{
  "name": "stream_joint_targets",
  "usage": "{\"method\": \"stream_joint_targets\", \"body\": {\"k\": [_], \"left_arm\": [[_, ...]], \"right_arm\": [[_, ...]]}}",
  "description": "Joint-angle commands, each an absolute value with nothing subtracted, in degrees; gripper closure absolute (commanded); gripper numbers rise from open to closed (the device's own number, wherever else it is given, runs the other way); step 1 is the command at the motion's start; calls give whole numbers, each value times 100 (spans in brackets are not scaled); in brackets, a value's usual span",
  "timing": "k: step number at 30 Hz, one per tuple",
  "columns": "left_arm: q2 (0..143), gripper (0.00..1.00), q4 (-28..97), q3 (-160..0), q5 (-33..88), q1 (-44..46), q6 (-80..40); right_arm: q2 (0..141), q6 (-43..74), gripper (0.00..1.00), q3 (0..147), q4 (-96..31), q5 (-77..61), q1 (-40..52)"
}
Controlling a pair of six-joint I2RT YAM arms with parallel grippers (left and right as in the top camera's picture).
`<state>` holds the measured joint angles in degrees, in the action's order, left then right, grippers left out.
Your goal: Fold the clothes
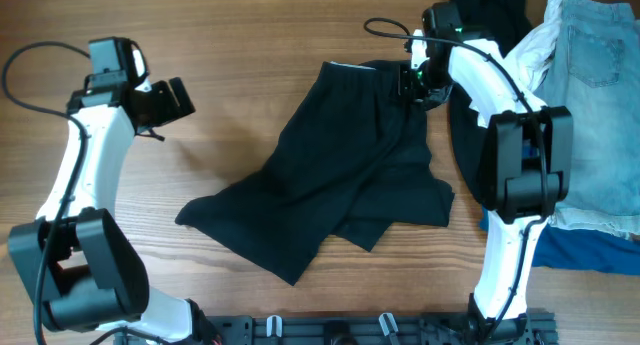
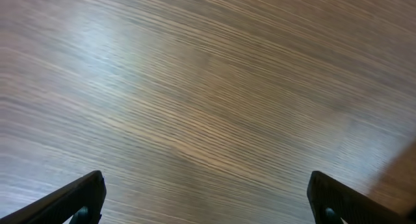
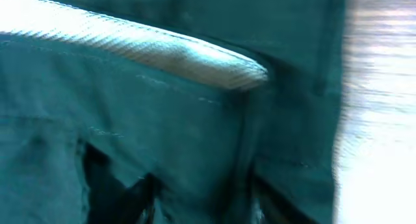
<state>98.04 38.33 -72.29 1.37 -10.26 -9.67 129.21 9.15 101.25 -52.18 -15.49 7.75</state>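
A plain black garment (image 1: 340,170) lies crumpled in the middle of the table, its waistband at the far side. My right gripper (image 1: 415,82) is at the garment's far right corner by the waistband and is closing on the cloth. In the right wrist view the cloth (image 3: 162,120) fills the frame and looks teal, with a pale band (image 3: 162,52) across the top; the fingertips (image 3: 201,208) are mostly buried in it. My left gripper (image 1: 168,102) is open and empty over bare wood at the far left, well apart from the garment. Its fingertips (image 2: 205,201) frame only the table.
A pile of other clothes sits at the right edge: a black piece (image 1: 490,10), a white one (image 1: 535,45), light denim (image 1: 600,95) and bright blue cloth (image 1: 590,250). A black rail (image 1: 380,328) runs along the near edge.
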Motion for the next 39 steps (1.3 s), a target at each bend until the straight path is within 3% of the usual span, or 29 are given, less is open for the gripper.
{"method": "stream_joint_targets", "body": {"k": [1, 3, 14, 24, 31, 32, 33, 34, 36, 39], "left_arm": [[9773, 0, 3813, -7330, 54, -1280, -941], [9773, 0, 3813, -7330, 54, -1376, -941], [9773, 0, 3529, -7330, -351, -2154, -1466], [9773, 0, 3529, -7330, -336, -2241, -1568], [9773, 0, 3531, -7330, -336, -2241, -1570], [9773, 0, 3531, -7330, -333, -2241, -1570], [9773, 0, 3533, -7330, -333, -2241, -1570], [9773, 0, 3535, -7330, -331, -2241, -1570], [9773, 0, 3551, -7330, -331, -2241, -1570], [9773, 0, 3577, -7330, -331, -2241, -1570]], "right_arm": [[13026, 729, 76, 10077, -5078, -1957, 985], [13026, 773, 96, 10082, -5002, -1962, 1070], [12411, 1389, 96, 11524, -4818, -2860, 1850], [12536, 3120, 96, 11784, -2397, -1997, 3612], [12903, 3450, 96, 11784, -1278, -1118, 4506], [12949, 3441, 93, 11784, -1194, -1013, 4571], [13002, 3411, 78, 11784, -1116, -910, 4613], [13028, 3339, 42, 11784, -1061, -838, 4624], [13050, 3232, 0, 11786, -987, -770, 4602], [12908, 2790, 0, 11793, -1170, -895, 4381]]}}
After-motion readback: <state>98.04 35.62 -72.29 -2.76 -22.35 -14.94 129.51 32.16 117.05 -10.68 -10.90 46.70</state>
